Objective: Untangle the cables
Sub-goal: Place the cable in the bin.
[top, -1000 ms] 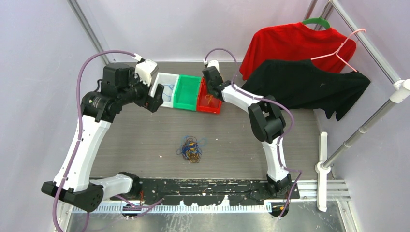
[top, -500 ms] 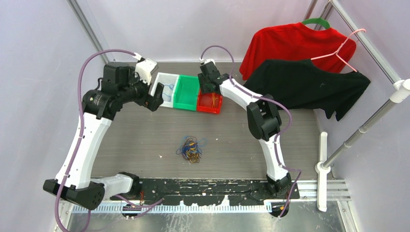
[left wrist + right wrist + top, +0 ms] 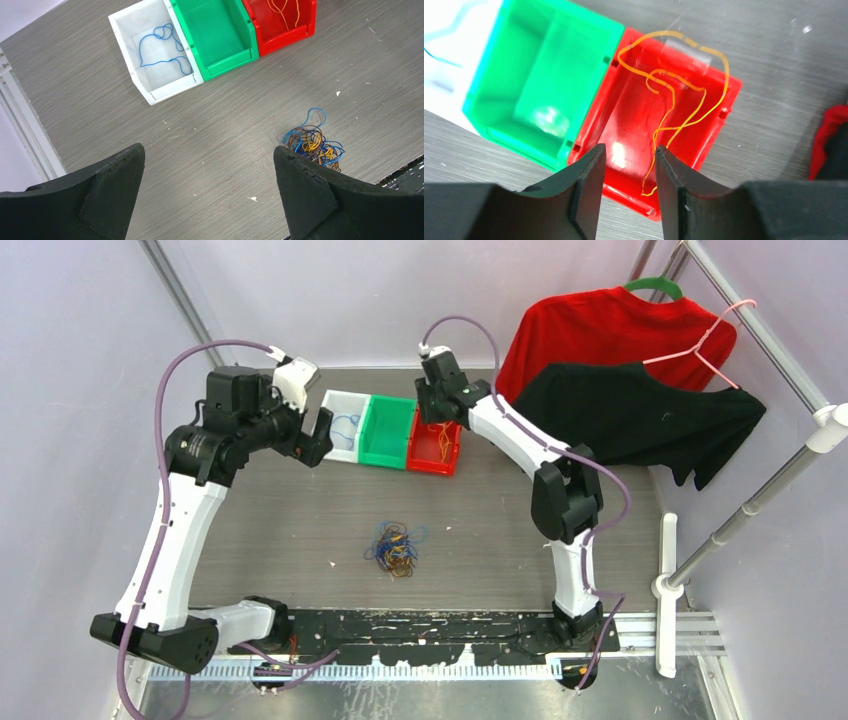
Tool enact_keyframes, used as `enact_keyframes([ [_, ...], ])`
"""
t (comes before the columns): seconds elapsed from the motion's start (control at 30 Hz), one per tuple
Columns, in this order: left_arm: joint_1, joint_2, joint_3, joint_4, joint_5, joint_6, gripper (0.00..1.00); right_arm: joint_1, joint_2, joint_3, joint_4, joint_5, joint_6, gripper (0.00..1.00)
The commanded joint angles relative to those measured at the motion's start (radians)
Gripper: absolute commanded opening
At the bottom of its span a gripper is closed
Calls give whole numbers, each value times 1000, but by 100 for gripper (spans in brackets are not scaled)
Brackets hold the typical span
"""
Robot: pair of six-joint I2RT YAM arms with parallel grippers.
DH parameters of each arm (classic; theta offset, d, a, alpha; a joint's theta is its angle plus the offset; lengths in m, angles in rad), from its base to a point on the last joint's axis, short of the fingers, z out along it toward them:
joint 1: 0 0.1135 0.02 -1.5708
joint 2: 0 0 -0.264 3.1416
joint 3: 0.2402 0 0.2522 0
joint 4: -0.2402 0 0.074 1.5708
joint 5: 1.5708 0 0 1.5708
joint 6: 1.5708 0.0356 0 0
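Note:
A clump of blue, orange and brown cables [image 3: 395, 548] lies on the table's middle; it also shows by the right fingertip in the left wrist view [image 3: 314, 144]. One blue cable [image 3: 162, 50] rests in the white bin [image 3: 340, 395]. An orange cable [image 3: 674, 115] lies loose in the red bin [image 3: 432, 466]. My right gripper [image 3: 628, 147] hovers over the red bin, open, nothing between its fingers. My left gripper [image 3: 207, 150] hangs wide open and empty above bare table, near the white bin [image 3: 150, 92].
A green bin [image 3: 388, 430] stands between the white and red ones at the back. A red shirt [image 3: 610, 335] and a black shirt [image 3: 630, 415] hang from a rack at the right, its pole [image 3: 740, 510] slanting down to the table's edge.
My right gripper was shut down in the red bin; it has opened, left the orange cable there and risen toward the back. The left arm has barely shifted.

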Motion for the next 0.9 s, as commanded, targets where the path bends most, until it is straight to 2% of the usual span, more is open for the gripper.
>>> enact_keyframes([
  [0.0,23,-3,44,51,32,-6,100,-24,-55,64,51,77,52,42],
  [0.13,50,-9,39,62,45,-5,100,-27,13,64,103,92,100,31],
  [0.23,69,-10,32,61,55,-4,100,-27,68,47,137,127,139,19],
  [0.4,94,-18,13,72,76,-3,100,-26,123,16,157,224,162,9],
  [0.73,108,-17,-12,93,87,-8,100,0,247,80,109,277,146,3],
  [0.87,124,-15,-24,82,95,2,100,11,183,35,158,275,126,3],
])
